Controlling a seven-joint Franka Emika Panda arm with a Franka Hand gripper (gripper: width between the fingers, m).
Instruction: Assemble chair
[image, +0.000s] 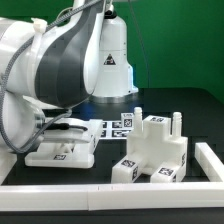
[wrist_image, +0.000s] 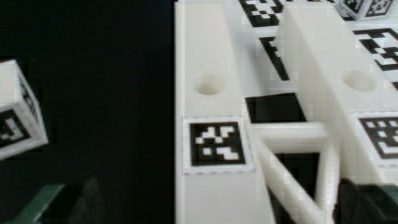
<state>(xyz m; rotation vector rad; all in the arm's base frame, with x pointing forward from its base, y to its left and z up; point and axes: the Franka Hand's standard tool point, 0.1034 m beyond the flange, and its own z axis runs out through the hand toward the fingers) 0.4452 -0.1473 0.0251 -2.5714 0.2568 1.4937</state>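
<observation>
White and grey, the arm fills the exterior view's left for you, bent low over the black table. Long white border rails run along the table's near edge and up the exterior view's right. Inside them, toward the exterior view's right, your joined chair block stands with pegs pointing up. The flat chair frame lies on the table directly under the gripper. The wrist view shows you its two long bars, linked by thin cross rods and each carrying a square tag. The marker board lies between frame and block. The jaws stand wide, one dark finger clear of the frame, holding nothing.
</observation>
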